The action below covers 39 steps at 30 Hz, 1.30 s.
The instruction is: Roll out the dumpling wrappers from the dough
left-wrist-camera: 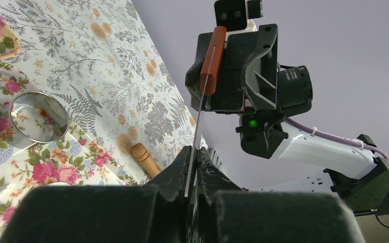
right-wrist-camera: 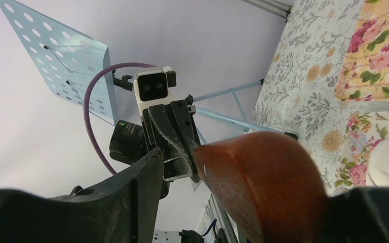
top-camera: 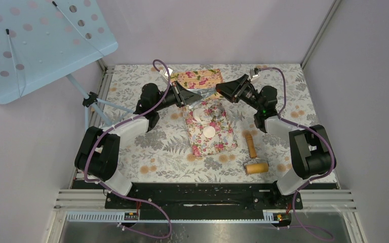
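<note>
- Two arms meet over the mat (top-camera: pixel 218 147), with one scraper (left-wrist-camera: pixel 211 61) between them.
- The left gripper (left-wrist-camera: pixel 195 154) is pinched tight on the far edge of the blade (left-wrist-camera: pixel 197 126). Its wrist view shows that blade edge-on, as a thin line only.
- The right gripper (top-camera: pixel 224 90) is part open at the brown handle (right-wrist-camera: pixel 263 182). In its own view the handle fills only part of the gap and covers most of one finger.
- From above, the blade is a glare patch between the grippers, and its outline is hard to trace.
- One flat white wrapper (top-camera: pixel 210 132) lies mid-mat, clear of both arms.
- A second white piece of dough (top-camera: pixel 199 115) lies on the mat below the blade, left of the ring (top-camera: pixel 217 112). In the right wrist view it is cut off at the frame edge and looks thick-rimmed; I cannot tell how flat it is.
- The roller (top-camera: pixel 254 156) lies off the mat to the right. The left wrist view shows only its handle tip.
</note>
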Tool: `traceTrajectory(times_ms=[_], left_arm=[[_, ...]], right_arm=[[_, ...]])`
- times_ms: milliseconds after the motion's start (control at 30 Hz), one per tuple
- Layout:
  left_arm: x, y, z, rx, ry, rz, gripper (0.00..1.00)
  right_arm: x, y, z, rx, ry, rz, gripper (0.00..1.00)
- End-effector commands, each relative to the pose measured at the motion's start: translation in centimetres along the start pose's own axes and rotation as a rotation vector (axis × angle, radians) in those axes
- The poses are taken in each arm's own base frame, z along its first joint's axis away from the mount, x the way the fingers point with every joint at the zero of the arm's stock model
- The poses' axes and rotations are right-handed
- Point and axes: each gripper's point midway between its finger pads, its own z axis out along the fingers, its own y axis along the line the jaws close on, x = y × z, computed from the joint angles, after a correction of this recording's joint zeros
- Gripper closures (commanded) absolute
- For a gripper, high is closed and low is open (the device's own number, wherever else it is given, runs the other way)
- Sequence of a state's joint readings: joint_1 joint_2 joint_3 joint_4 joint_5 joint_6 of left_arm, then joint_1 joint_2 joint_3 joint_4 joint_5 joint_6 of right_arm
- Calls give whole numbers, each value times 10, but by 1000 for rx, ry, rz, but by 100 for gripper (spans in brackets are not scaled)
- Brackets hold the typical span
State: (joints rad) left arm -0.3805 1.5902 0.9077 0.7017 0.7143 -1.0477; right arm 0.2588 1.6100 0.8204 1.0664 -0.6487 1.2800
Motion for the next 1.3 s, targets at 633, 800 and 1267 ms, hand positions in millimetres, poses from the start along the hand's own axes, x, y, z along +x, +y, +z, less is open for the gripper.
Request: traceTrajectory(times_ms=[633, 800, 1267], left_arm=[[24, 44, 5, -165, 23, -84, 100], [24, 45, 5, -171, 25, -82, 100], [14, 44, 2, -181, 17, -63, 12]], right_arm=[[-34, 60, -5, -191, -121, -155, 46], [-34, 61, -6, -196, -124, -147, 55], [-25, 65, -5, -177, -2, -282, 100]])
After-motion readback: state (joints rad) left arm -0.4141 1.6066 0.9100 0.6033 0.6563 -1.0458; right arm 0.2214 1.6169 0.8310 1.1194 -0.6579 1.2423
